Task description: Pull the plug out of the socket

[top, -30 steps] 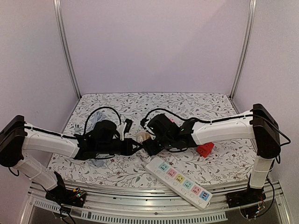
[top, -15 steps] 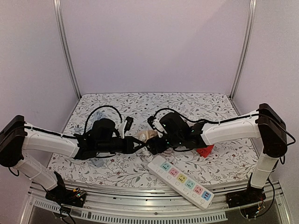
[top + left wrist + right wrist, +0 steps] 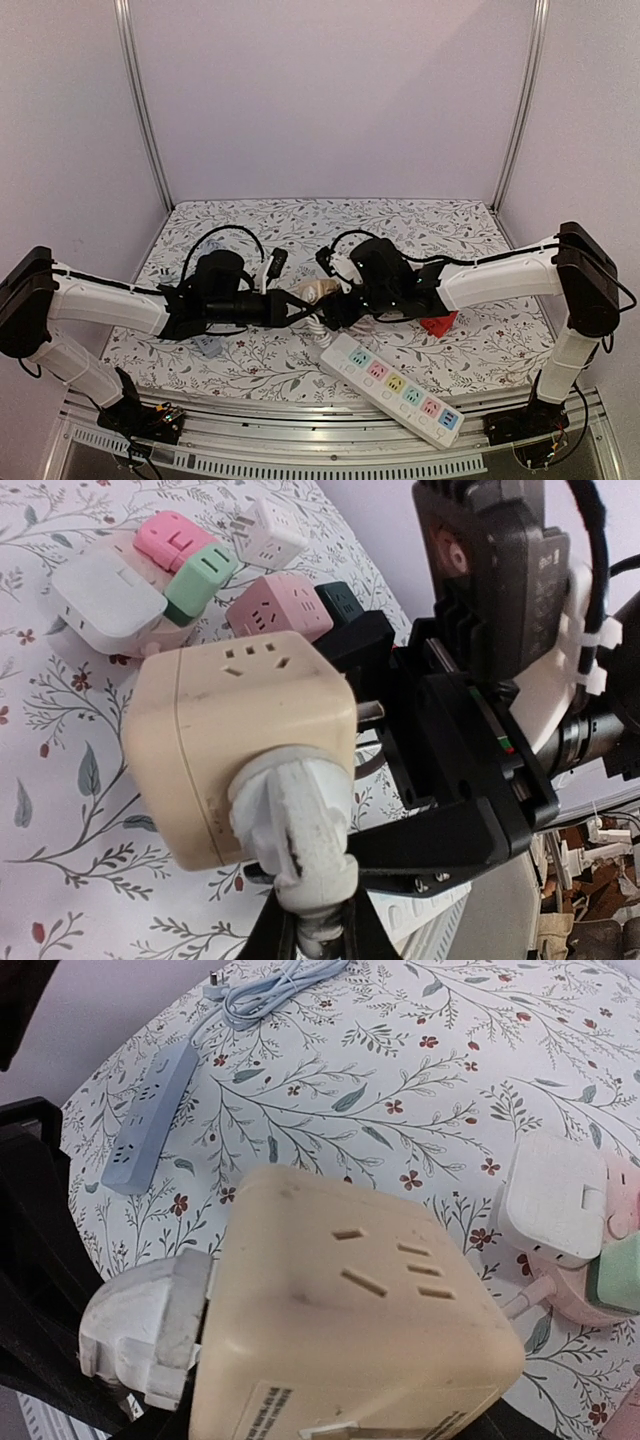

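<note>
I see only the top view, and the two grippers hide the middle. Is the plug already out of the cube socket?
Observer: No. In the left wrist view the plug sits fully in the cube; none of its pins show.
Operator: Which gripper has the plug?
Observer: The left gripper is shut on it, at its rear end.
Operator: And the right one?
Observer: The right gripper has its jaws on both sides of the cube. I cannot tell whether they press it.
</note>
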You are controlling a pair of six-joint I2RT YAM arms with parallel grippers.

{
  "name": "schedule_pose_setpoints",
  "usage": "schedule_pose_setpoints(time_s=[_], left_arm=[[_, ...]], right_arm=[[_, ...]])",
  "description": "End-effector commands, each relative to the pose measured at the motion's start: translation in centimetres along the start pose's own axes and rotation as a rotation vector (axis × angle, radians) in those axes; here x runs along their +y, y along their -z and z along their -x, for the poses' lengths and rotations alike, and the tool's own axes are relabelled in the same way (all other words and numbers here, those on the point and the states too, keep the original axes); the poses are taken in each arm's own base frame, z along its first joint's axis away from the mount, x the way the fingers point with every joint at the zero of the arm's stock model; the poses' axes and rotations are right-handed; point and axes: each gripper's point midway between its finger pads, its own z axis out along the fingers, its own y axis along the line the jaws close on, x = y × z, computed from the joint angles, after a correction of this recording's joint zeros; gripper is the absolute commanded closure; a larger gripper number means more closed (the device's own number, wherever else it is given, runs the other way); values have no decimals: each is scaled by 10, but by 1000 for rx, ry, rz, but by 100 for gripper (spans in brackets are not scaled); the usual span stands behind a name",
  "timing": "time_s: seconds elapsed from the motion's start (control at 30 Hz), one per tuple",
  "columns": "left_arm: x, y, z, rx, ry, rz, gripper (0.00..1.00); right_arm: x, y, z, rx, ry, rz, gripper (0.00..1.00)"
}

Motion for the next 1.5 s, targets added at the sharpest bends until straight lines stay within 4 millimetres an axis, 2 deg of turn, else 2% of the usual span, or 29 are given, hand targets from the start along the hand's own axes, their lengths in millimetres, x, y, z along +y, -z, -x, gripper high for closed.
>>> schedule_pose_setpoints(time_s=[0.0, 0.33, 0.53, 0.67, 1.03, 1.3, 1.47], left_arm=[[-71, 5, 16, 9, -71, -271, 100], [-51, 2, 13, 20, -59, -162, 100], [-33, 4, 19, 34, -7, -51, 100], [-32, 6, 23, 48, 27, -41, 100], [-37, 12, 38, 36, 83, -65, 100], [-29, 11, 32, 47, 91, -47, 100], [-19, 13, 28, 27, 73, -24, 100]], right_arm=[[-2, 21, 44, -147, 37, 3, 33], [-4, 41, 57, -197, 42, -24, 62], [-24, 47, 53, -205, 42, -144, 80], [-32, 49, 48, -178, 83, -215, 90], [-46, 50, 44, -141, 151, -342, 95], [-49, 49, 42, -151, 83, -349, 95], [-44, 54, 51, -176, 11, -321, 96]])
